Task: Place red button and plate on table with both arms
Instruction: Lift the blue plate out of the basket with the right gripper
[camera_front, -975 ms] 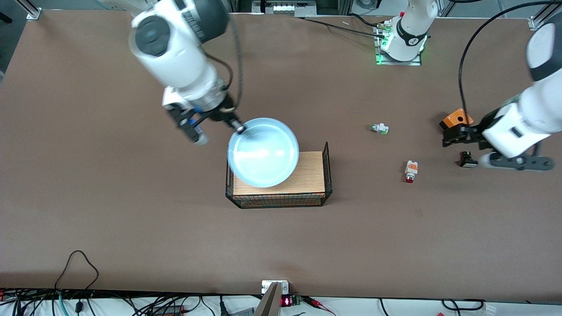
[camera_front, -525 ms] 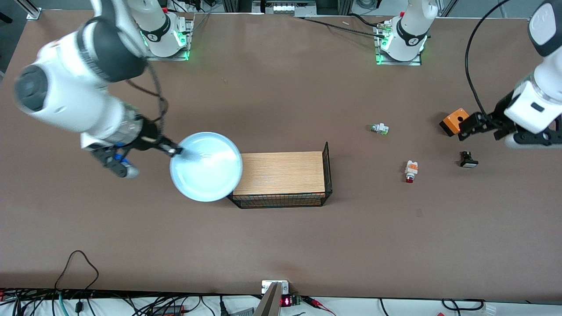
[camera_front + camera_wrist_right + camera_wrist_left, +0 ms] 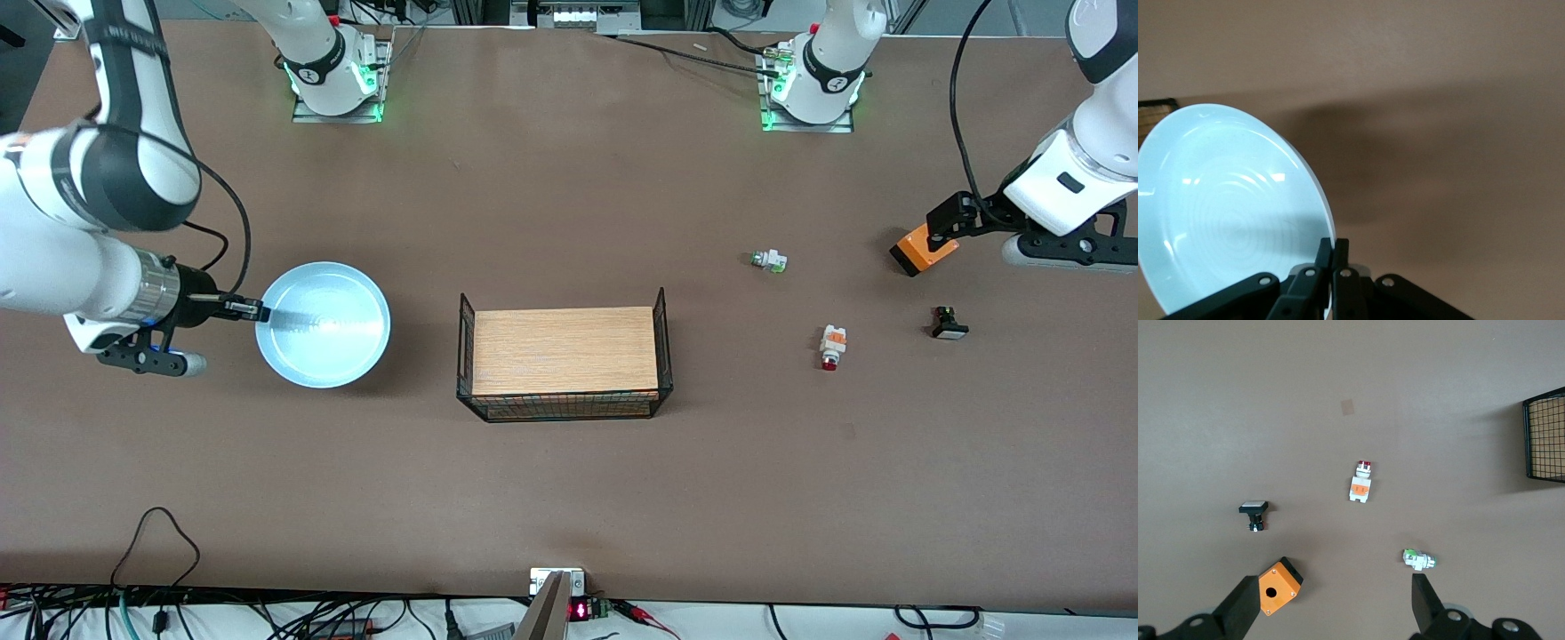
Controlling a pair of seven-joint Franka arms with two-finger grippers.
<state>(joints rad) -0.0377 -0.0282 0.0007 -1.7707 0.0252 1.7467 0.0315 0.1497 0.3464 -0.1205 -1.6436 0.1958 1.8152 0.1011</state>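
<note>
Toward my right arm's end of the table [image 3: 569, 480], my right gripper [image 3: 252, 309] pinches the rim of the pale blue plate [image 3: 323, 324], fingers closed tight on its edge. From the front camera I cannot tell whether the plate rests on the brown surface or hangs just above it; my right wrist view shows its shadow falling on the table beside it. Well apart from the plate, the wire basket [image 3: 562, 354] stands near the table's middle.

My left gripper [image 3: 944, 218] hangs, fingers spread wide and holding nothing, over an orange box [image 3: 921, 249]. The front camera and my left wrist view both show all the small parts together: the red button [image 3: 1361, 482] lying flat on the table, clear of my open fingers, with a green-tipped part [image 3: 1419, 559] and a black part [image 3: 1254, 514] lying apart from it.
</note>
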